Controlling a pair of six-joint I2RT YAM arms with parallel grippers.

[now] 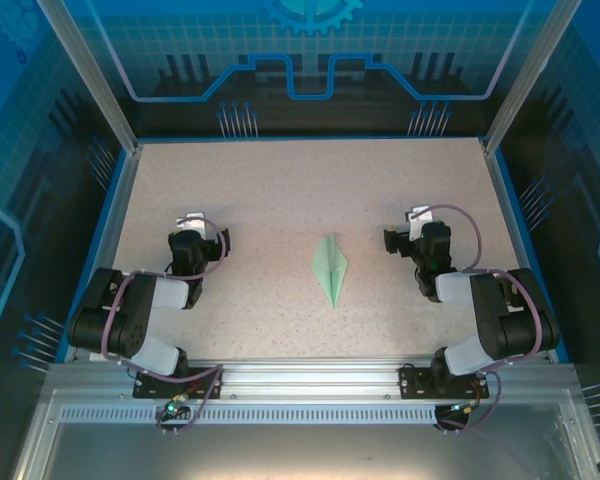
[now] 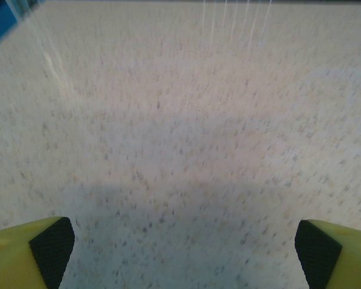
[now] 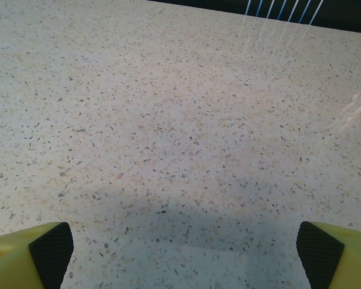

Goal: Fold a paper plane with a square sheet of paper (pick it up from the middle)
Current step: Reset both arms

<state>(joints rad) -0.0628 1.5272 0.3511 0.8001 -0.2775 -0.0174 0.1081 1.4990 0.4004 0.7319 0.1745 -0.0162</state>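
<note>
Black-and-white arms (image 1: 145,300) wear looped purple cables (image 1: 108,322); yellow fingers (image 2: 12,256) carry black pads (image 2: 51,250).

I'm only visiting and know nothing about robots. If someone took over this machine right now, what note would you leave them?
Left gripper: open, holding nothing, above the table on the left side.
Right gripper: open, holding nothing, above the table on the right side.
Paper plane: lies flat mid-table between both grippers, touched by neither, long point toward the near edge.
Done: the sheet looks fully folded into a slim dart with a centre crease.
Left: probably nothing, except checking the folds up close.
</note>
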